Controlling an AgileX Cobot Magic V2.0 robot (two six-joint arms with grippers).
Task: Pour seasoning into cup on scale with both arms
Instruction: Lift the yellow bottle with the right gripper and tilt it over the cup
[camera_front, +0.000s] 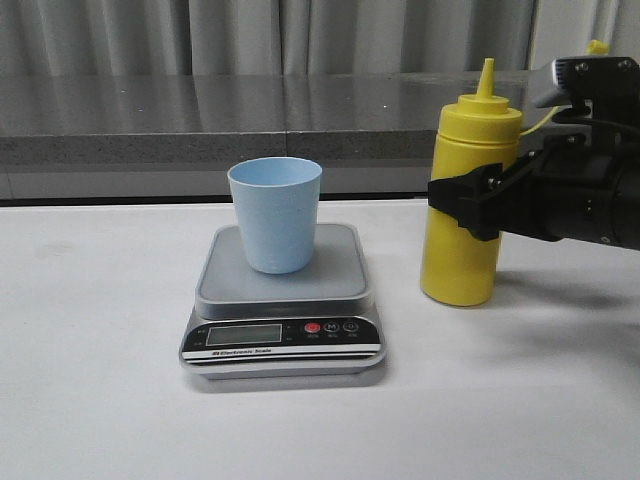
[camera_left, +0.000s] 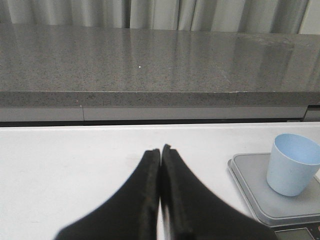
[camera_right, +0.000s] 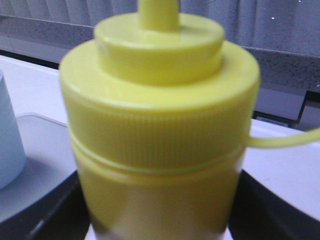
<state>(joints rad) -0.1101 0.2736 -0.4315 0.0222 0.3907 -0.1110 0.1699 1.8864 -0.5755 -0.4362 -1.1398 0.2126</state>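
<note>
Grey curtains backed the table (camera_front: 100, 400). Beside the scale (camera_front: 283, 300), my right fingers (camera_front: 470, 205) pinched the seasoning (camera_front: 468, 200) mid-body; probably soft, squeezable. Left fingers (camera_left: 160, 165) pressed together.

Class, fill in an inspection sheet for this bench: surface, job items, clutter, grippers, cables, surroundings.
Surface: white table, bare around the items.
Job items: blue cup upright on the scale; yellow bottle upright on the table beside it.
Clutter: nothing seen.
Grippers: right gripper around the bottle's middle; left gripper shut, empty.
Cables: one on the right arm.
Surroundings: grey ledge, curtains behind.
</note>
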